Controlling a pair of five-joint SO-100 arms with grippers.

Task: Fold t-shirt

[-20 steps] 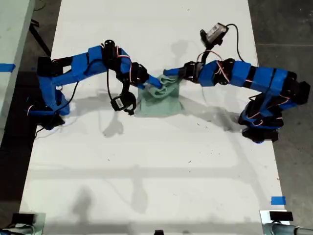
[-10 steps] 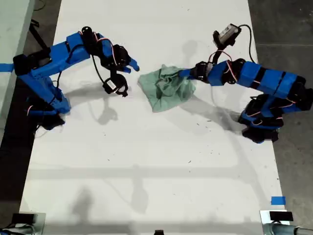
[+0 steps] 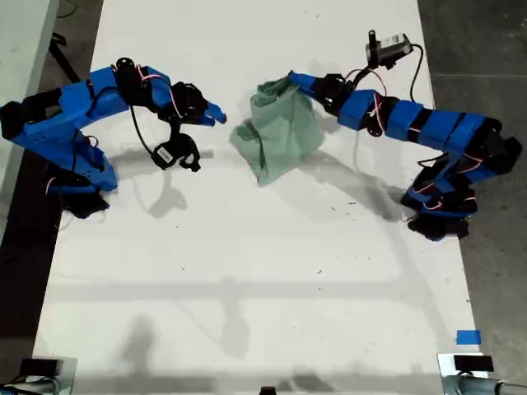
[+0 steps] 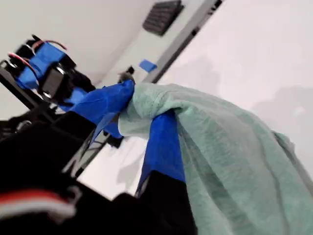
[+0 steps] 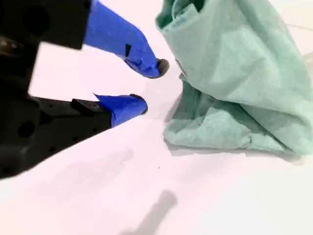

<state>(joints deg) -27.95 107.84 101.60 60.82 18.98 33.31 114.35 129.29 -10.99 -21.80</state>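
The pale mint-green t-shirt (image 3: 280, 136) hangs bunched from my first gripper (image 3: 295, 81), its lower part resting on the white table (image 3: 247, 271) in the exterior view. In the first wrist view my first gripper (image 4: 142, 110) is shut on a gathered edge of the t-shirt (image 4: 230, 161). My second gripper (image 3: 216, 115) stands open at the exterior view's left, a short gap from the cloth. The second wrist view shows my second gripper (image 5: 149, 85) with its blue fingers apart and empty, the t-shirt (image 5: 230, 63) crumpled just beyond them.
The long white table runs the height of the exterior view, with dark floor on both sides. Both arm bases stand at the table's edges. A blue tape patch (image 3: 468, 336) lies near the exterior view's lower right corner.
My second gripper has let go of the t-shirt and drawn back toward the exterior view's left. My first gripper has lifted the cloth up and toward the view's top.
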